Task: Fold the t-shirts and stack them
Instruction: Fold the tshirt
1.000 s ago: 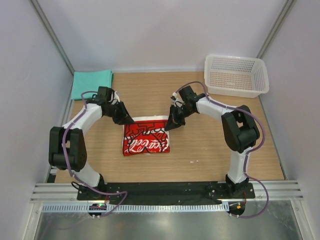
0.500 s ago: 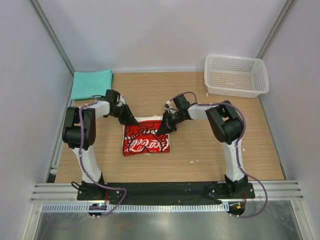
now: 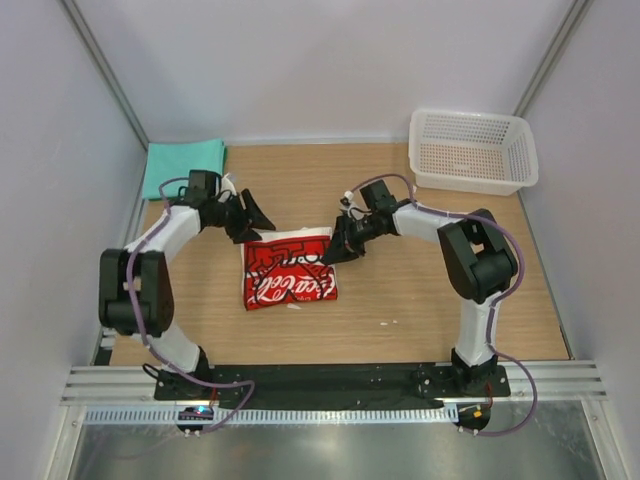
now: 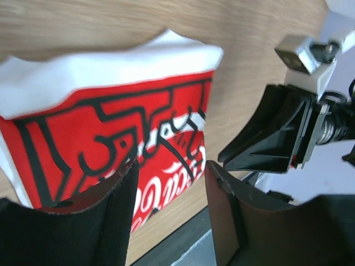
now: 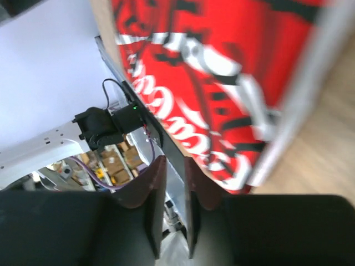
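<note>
Trouble shows first from above: the white shirt (image 3: 290,275) lies folded small, red print up, mid-worktop (image 3: 400,290). My left end effector (image 3: 252,215) is just off its far-left corner and my right end effector (image 3: 333,252) is at its far-right edge, so both arms crowd one small bundle. I judge that if they close in together the fingers could knock, or one could drag the fold open while the other pushes. The teal shirt (image 3: 183,168) lies folded at the far-left corner, well apart and close to the wall. Stacking the white one there means passing near my left arm, and a loose hold would let layers spill. The basket (image 3: 470,115) sits far right, out of the path, and bare wood lies open toward the near edge and on the right. From the left wrist, my left fingers (image 4: 113,216) stand apart with nothing between them, over the print near the white hem. The right end effector sits just beyond the shirt's edge, so a sideways sweep risks contact. The right wrist view is blurred: my right fingers (image 5: 155,183) are drawn almost together, with no cloth visibly pinched and the print just beyond the tips. A short reach might catch only the top layer.
</note>
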Action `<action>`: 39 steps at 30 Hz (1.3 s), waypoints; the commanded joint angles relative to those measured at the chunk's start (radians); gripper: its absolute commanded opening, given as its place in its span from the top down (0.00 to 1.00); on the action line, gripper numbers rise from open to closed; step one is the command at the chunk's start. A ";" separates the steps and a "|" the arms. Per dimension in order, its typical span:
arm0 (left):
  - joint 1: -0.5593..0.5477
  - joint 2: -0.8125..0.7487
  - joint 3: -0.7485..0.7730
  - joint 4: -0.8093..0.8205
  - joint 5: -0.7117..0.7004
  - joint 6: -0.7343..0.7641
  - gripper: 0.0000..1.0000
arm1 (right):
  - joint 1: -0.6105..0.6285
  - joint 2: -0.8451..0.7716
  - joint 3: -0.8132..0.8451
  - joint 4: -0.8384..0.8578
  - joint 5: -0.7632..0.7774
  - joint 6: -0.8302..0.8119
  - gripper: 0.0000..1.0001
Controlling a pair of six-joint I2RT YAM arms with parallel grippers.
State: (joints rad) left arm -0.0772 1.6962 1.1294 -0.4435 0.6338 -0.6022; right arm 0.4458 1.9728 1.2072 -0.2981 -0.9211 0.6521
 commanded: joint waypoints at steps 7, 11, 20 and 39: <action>-0.030 -0.153 -0.331 0.168 0.026 -0.142 0.74 | 0.209 0.099 0.195 0.040 -0.022 0.043 0.76; -0.006 -0.072 -0.387 0.181 -0.025 -0.137 0.84 | 0.212 0.169 0.164 0.103 -0.051 0.044 0.86; 0.053 -0.191 -0.430 0.068 -0.048 -0.091 0.69 | 0.111 0.032 -0.080 0.025 -0.030 -0.100 0.89; -0.004 -0.170 -0.543 0.128 -0.074 -0.154 0.86 | 0.191 0.107 -0.036 0.085 -0.049 -0.044 0.85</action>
State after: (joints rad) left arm -0.0959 1.5181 0.5831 -0.3069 0.6590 -0.7864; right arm 0.6834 2.0827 1.2301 -0.2016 -0.9642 0.6498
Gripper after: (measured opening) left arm 0.149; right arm 0.150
